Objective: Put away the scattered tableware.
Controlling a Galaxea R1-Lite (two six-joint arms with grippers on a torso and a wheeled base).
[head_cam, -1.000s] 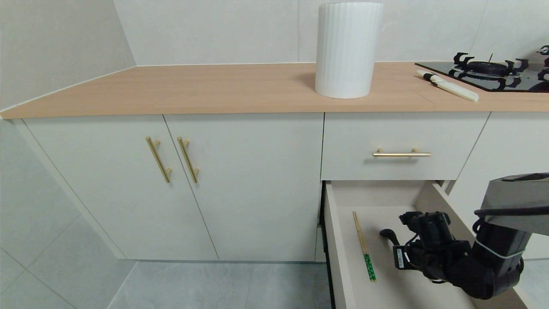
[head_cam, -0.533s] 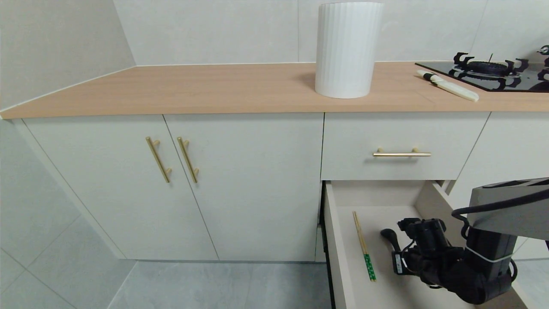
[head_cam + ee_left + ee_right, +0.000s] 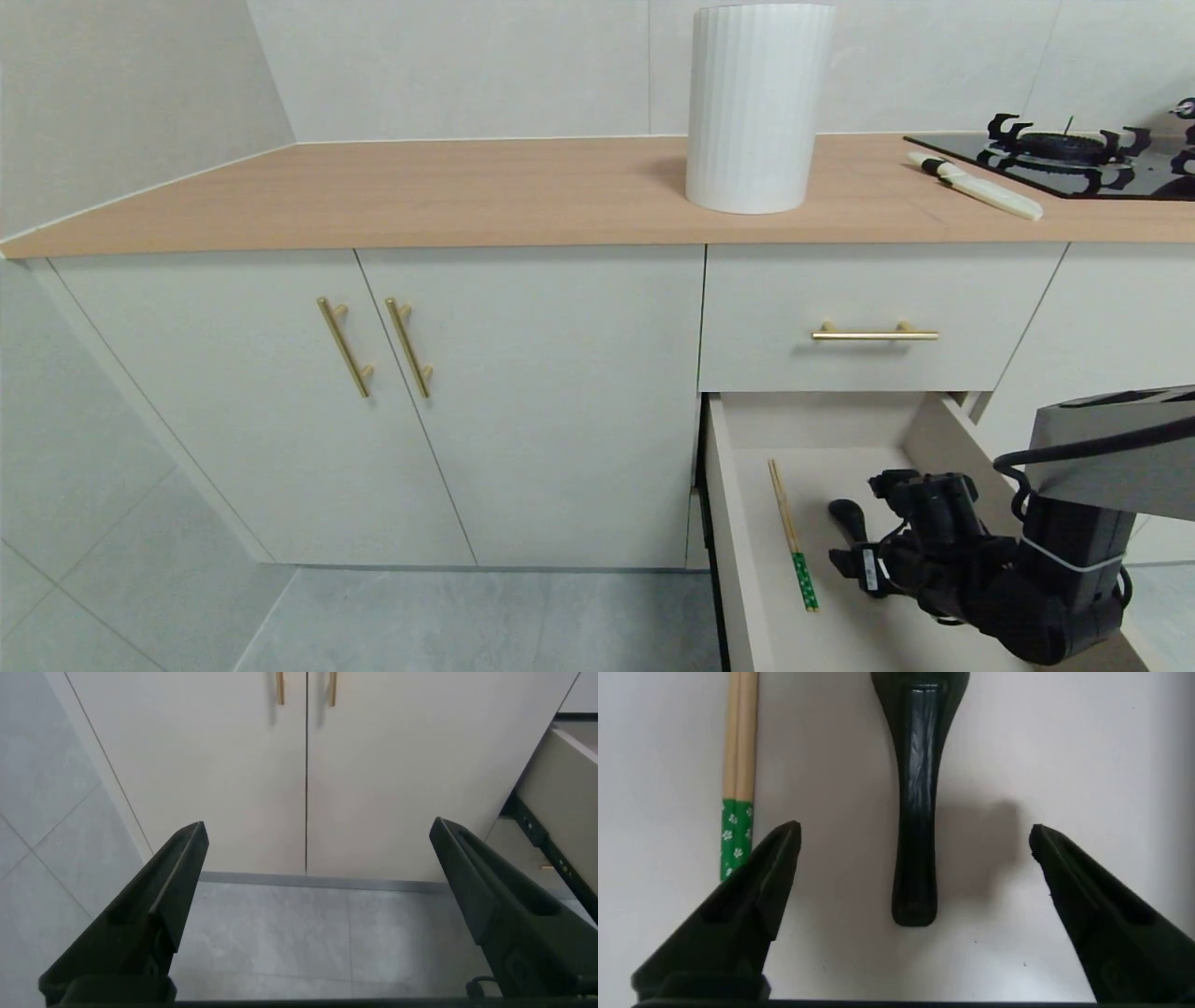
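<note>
Right end effector (image 3: 912, 831) hangs low inside the open pale drawer (image 3: 733, 523), its 2 black fingers spread wide and holding nothing. Between them on the drawer floor lies the glossy black spoon (image 3: 913, 877), flat, widening toward the drawer's back. Just beside it and parallel lie 2 slim bamboo chopsticks with green flowered ends (image 3: 738, 756). The right arm bends down into the drawer. Left end effector (image 3: 316, 831), fingers also spread, faces matte white cabinet doors (image 3: 308, 756). Farther off, the wood-grain tabletop (image 3: 420, 191) carries a ribbed white cylinder (image 3: 758, 103) and a cream knife (image 3: 980, 187).
</note>
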